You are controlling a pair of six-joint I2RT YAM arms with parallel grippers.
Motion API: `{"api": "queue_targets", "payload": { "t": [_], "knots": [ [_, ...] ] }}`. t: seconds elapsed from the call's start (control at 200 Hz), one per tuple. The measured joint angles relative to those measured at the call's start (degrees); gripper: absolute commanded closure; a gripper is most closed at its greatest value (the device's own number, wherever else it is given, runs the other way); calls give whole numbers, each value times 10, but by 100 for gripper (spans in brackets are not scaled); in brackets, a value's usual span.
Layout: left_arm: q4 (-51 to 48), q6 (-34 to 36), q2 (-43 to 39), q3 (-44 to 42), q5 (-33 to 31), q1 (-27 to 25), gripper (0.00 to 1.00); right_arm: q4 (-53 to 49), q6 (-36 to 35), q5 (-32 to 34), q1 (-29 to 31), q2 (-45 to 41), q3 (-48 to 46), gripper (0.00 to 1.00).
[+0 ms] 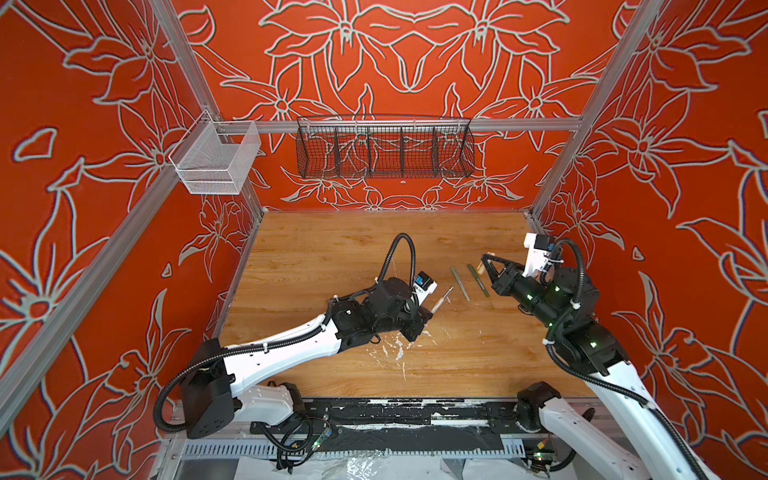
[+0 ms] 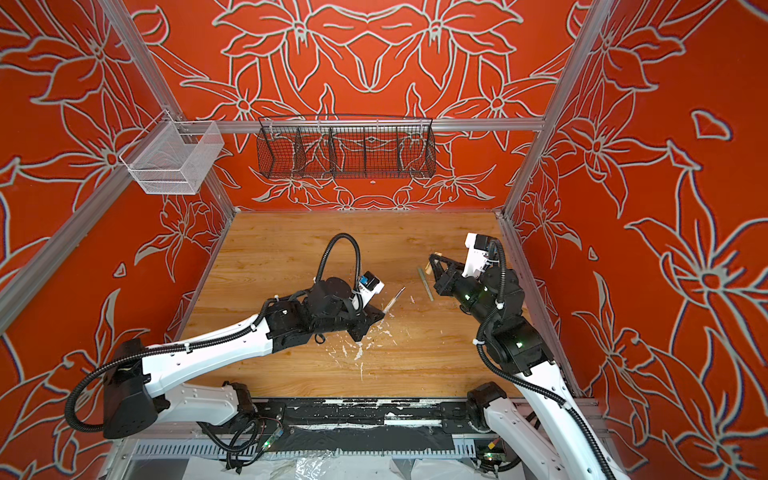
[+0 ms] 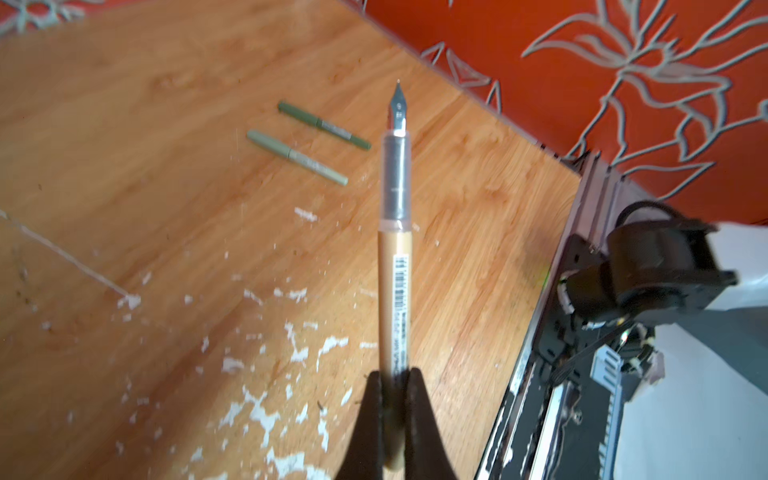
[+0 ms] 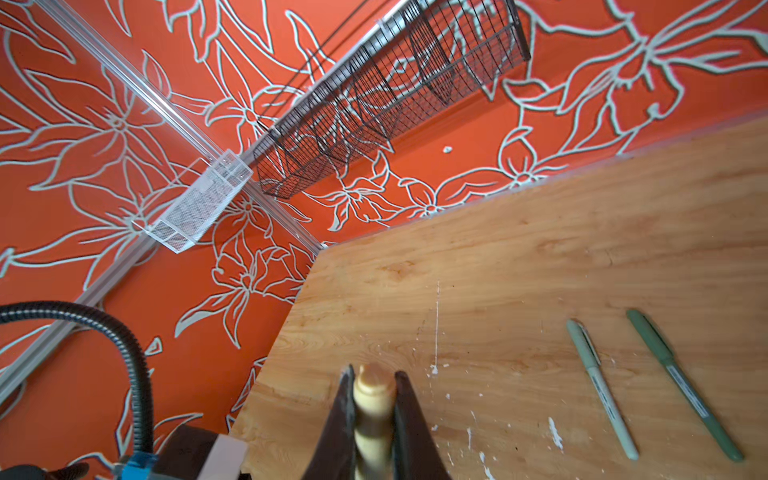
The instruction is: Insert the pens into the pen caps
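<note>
Bimanual pen-capping scene. The left fingers (image 3: 370,424) are closed on the tail end of the beige pen (image 3: 395,291), a fountain pen whose barcode-labelled barrel, clear grip section and steel nib project straight out beyond the fingertips; in both top views the same pen (image 1: 442,300) (image 2: 395,300) slants away from these fingers toward the right arm's side. The right fingers (image 4: 409,424) are clamped on the beige cap (image 4: 372,399), which sits upright between them with its rounded end just past the fingertips; in a top view the cap (image 1: 491,254) shows only as small beige ends on either side of the fingers. Held pen and held cap are well apart. On the wooden counter (image 1: 332,249), between the two sets of fingers and nearer the right ones, lie the pale green pen (image 1: 460,284) (image 4: 600,386) and the dark green pen (image 1: 478,280) (image 4: 681,382), both already capped, side by side, roughly parallel and not touching; the dark green one lies closest to the right fingers. White paint flecks (image 3: 299,353) scatter over the counter beneath and beside the left fingers.
</note>
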Motion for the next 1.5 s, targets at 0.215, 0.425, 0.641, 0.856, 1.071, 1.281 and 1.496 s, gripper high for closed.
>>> {"api": "queue_targets", "payload": {
  "t": [0.215,0.425,0.641,0.856,1.071,1.281,1.496],
  "knots": [
    [-53,-33,47,-20,-7,0,100,-34,0,0,0,5,-38,100],
    [-104,-59,145,-15,-10,-3,100,-63,-6,7,0,1,-75,100],
    [-130,-72,224,9,-20,-26,100,-68,-16,9,0,-7,-77,100],
    [-142,-78,240,25,-20,-32,81,-69,-24,14,0,-8,-82,100],
    [-167,-80,245,35,-26,-33,50,-68,-33,14,0,0,-82,100],
    [-179,-61,257,64,-39,-30,45,-65,-40,14,0,9,-82,100],
    [-170,-51,258,64,-24,-12,52,-64,-40,13,-1,9,-82,100]
  ]
}}
